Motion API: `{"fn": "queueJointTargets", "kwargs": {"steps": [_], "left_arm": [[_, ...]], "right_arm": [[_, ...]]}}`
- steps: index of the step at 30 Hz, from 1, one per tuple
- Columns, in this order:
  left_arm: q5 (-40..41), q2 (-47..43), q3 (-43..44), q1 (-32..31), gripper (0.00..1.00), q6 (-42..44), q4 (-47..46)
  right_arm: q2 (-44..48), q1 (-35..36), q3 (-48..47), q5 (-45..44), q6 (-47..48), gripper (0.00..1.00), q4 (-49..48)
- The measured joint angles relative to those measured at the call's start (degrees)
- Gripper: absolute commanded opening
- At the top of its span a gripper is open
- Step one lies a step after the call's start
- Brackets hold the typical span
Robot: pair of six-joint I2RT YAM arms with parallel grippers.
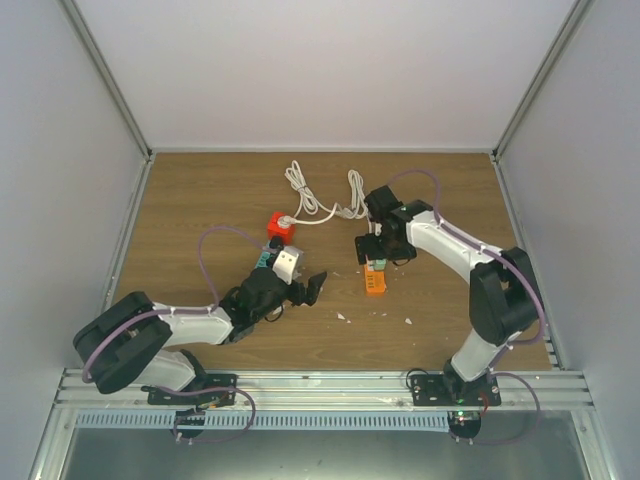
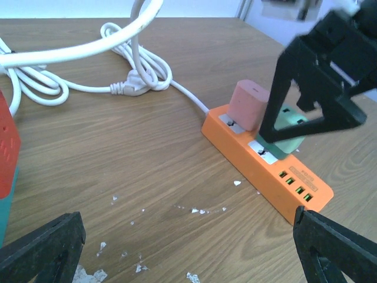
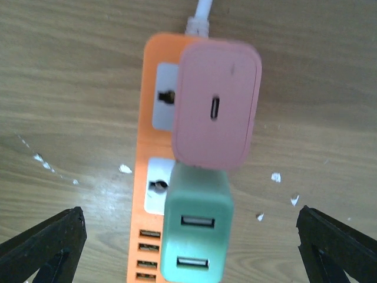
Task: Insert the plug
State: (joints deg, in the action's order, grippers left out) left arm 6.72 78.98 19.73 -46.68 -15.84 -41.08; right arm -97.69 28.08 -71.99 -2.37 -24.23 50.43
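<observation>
Green plug (image 3: pixel 197 230), two USB ports, seated in orange strip (image 3: pixel 160 50); right fingers (image 3: pixel 47 242), left fingers (image 2: pixel 41 247) spread wide, empty.

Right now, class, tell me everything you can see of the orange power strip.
The orange power strip lies flat on the wooden table; it is oblong and looks plastic. A white cable leaves one end, and USB ports line the other. Between them are two white-faced sockets: a pink charger sits in the one nearer the cable, a green charger in the next. The right claw hangs open above.
</observation>
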Motion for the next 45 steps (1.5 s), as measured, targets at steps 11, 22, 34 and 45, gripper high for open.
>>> {"fn": "queueJointTargets", "kwargs": {"steps": [11, 22, 34, 45], "left_arm": [[-2.7, -17.0, -2.3, 0.8, 0.99, -4.6, 3.7], [3.5, -22.3, -7.3, 3.2, 0.99, -14.6, 10.2], [6.8, -20.4, -10.3, 9.2, 0.99, -14.4, 13.7], [6.7, -4.5, -3.6, 10.4, 0.99, -10.2, 16.0]], "right_arm": [[4.2, 3.9, 11.3, 0.7, -2.1, 0.97, -6.7], [12.6, 5.4, 19.6, 1.3, -2.3, 0.99, -16.3], [28.2, 5.4, 27.2, -0.1, -2.6, 1.00, -21.4], [29.4, 5.4, 34.0, -0.1, -2.7, 1.00, -27.1]]}}
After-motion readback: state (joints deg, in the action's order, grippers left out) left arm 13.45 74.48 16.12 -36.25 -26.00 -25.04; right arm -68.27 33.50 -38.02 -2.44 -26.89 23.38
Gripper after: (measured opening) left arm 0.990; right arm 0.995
